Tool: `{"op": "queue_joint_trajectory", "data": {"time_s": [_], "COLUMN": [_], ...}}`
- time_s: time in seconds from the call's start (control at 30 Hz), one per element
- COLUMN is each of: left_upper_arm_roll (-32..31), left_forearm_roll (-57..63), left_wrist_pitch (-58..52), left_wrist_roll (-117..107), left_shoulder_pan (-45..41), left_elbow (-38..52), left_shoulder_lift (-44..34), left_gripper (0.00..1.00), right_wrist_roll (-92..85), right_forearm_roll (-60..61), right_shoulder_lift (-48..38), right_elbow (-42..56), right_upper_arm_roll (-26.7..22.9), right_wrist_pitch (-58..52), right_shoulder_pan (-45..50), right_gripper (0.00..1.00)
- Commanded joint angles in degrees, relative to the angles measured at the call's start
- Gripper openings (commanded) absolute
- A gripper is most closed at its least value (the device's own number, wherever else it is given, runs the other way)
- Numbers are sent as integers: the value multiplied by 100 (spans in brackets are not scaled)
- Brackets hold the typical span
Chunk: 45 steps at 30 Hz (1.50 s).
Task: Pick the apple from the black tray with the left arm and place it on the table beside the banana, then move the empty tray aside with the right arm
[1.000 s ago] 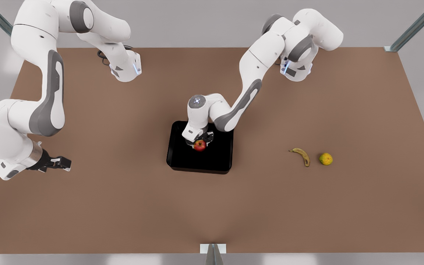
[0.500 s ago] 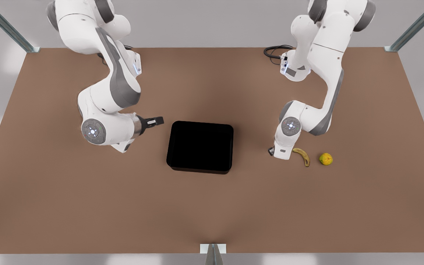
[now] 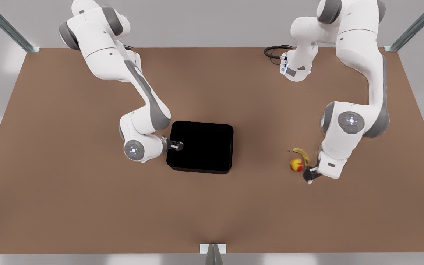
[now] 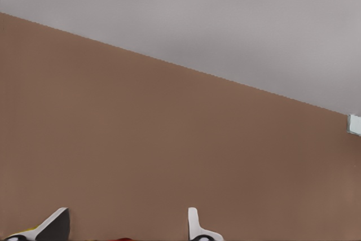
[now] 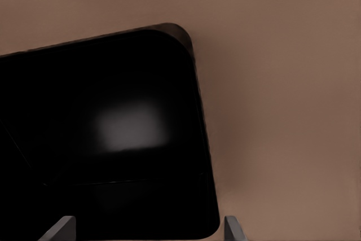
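On the front view's left, the right hand (image 3: 178, 146) sits at the left edge of the black tray (image 3: 204, 154), fingers apart and straddling the rim; its wrist camera shows a fingertip (image 5: 59, 228) on either side of the tray wall (image 5: 194, 139). The tray lies empty near the middle of the counter (image 3: 87, 206). I judge it light and stiff, but its glossy surface may be slippery, so the low wall is the place to pinch, low and square, then slide rather than lift.

Farther right, the apple (image 3: 296, 165) rests on the counter just beside the banana (image 3: 301, 154), on its near left side. Round and smooth, it could roll if nudged. The left hand (image 3: 310, 176) hangs just right of the apple, released, fingers spread with nothing between them, as its wrist camera's fingertips (image 4: 53, 227) show.
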Motion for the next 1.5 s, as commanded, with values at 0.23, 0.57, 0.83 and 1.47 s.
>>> {"op": "queue_joint_trajectory", "data": {"time_s": [0.23,0.57,0.83,1.47], "left_upper_arm_roll": [236,245,245,245], "left_forearm_roll": [-745,-727,-718,-718], "left_wrist_pitch": [-1859,-1842,-1842,-1833], "left_wrist_roll": [3153,3170,3170,3179], "left_shoulder_pan": [313,349,349,357], "left_elbow": [-585,-585,-585,-585], "left_shoulder_lift": [-1182,-997,-971,-936], "left_gripper": [100,100,100,100], "right_wrist_roll": [-317,-1663,-2076,-2049], "right_forearm_roll": [-408,-636,-627,-618], "right_shoulder_lift": [148,183,464,-72], "right_elbow": [-376,-913,-904,-764], "right_upper_arm_roll": [-8,246,229,167], "right_wrist_pitch": [862,1346,1557,1091], "right_shoulder_pan": [-45,-37,-133,-168], "right_gripper": [98,94,63,8]}}
